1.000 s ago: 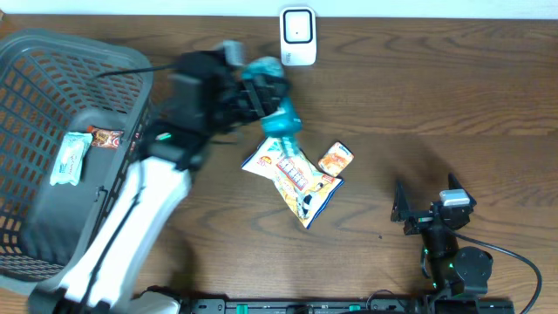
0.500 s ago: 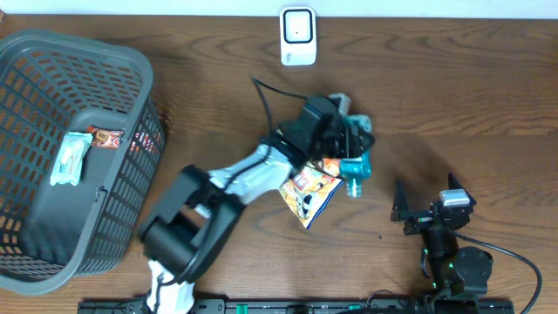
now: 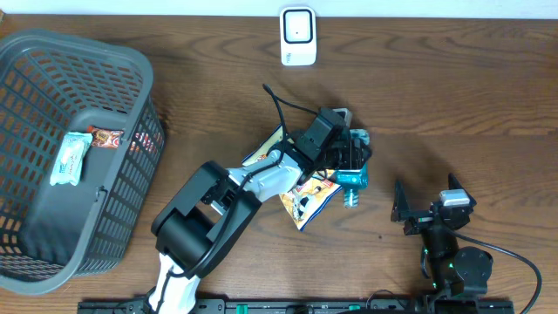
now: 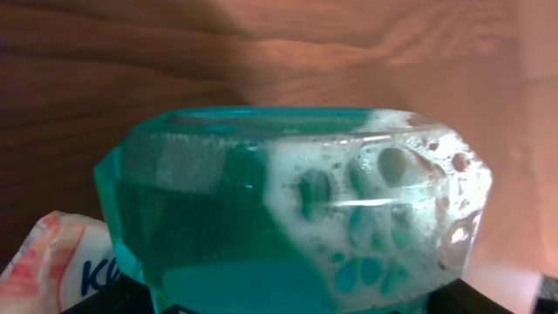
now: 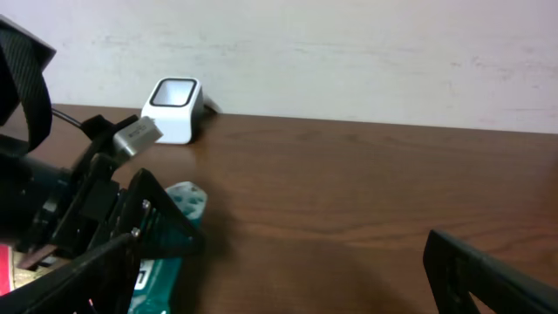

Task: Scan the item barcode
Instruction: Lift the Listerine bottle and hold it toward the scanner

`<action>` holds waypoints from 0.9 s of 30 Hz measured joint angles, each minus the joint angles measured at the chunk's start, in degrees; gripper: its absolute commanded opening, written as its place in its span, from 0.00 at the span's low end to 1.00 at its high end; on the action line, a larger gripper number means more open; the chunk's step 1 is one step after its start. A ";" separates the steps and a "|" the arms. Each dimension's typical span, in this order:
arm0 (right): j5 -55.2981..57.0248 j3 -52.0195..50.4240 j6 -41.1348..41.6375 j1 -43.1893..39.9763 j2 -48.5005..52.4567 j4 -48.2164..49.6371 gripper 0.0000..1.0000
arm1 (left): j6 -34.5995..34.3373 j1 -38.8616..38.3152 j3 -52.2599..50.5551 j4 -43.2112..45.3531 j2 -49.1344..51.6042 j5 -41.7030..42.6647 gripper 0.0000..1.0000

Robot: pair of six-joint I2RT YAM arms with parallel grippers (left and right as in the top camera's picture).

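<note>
Firmly gripped the teal bottle (image 4: 288,218) in the left gripper (image 3: 347,159), jaws partly spread around it, beside the snack bag (image 3: 305,199), well apart from the scanner (image 3: 297,35). Had the right gripper (image 3: 425,208) spread wide, empty.

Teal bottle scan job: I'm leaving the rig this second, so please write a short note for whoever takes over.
Left gripper: shut on the teal bottle, over the snack packets mid-table.
Right gripper: open, empty, near the front edge.
Scanner: at the far edge, well apart from the bottle.
Basket: on the left, two packets inside.
Done: bottle is in hand.
Left: face its barcode to the scanner; no barcode shows in any view.
</note>
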 measured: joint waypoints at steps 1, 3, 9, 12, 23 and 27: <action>0.00 0.00 0.00 0.00 0.00 0.00 0.99 | -0.31 0.02 0.48 -2.49 -0.42 -1.42 0.56; 0.00 0.00 0.00 0.00 0.00 0.00 0.99 | -1.03 0.13 1.03 -5.88 -1.14 -4.44 0.56; 0.00 0.00 0.00 0.00 0.00 0.00 0.99 | -2.03 1.49 1.16 -7.28 -1.64 -7.69 0.55; 0.00 0.00 0.00 0.00 0.00 0.00 0.99 | -2.29 1.84 1.14 -7.89 -2.21 -9.01 0.61; 0.00 0.00 0.00 0.00 0.00 0.00 0.99 | -0.94 2.27 1.14 -5.97 -6.40 -9.84 0.79; 0.00 0.00 0.02 0.00 0.00 0.00 0.99 | -0.87 2.25 1.14 -5.88 -6.58 -9.81 0.79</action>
